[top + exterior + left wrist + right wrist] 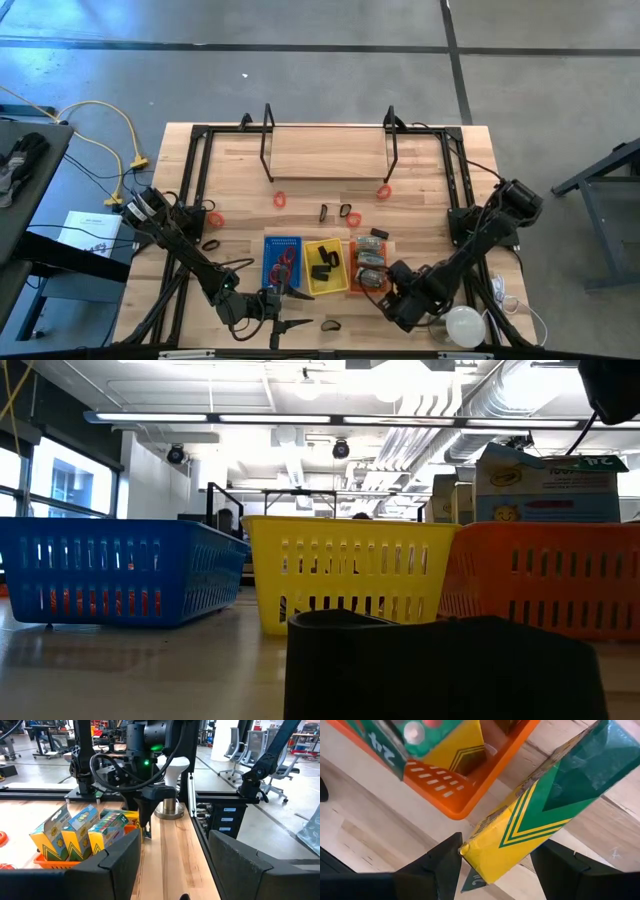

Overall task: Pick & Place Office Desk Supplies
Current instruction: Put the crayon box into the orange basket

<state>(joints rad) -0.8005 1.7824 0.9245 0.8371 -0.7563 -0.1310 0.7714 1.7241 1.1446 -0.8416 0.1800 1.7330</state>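
Since my right gripper is open around a crayon box just past the orange tray's corner, I'd guess that's where it's headed, with the other boxes. Box sits tilted between the fingers. Left gripper hangs open near the table's front edge, empty.

Three trays sit side by side near the table's front edge: one tray on the left, a second in the middle, a third on the right. Boxes fill the right-hand tray; clips lie in the middle one. Loose loops scatter behind them, before a raised shelf. The left pincer hovers before the left tray; the right pincer is open around a box beside the right tray, near a round object.
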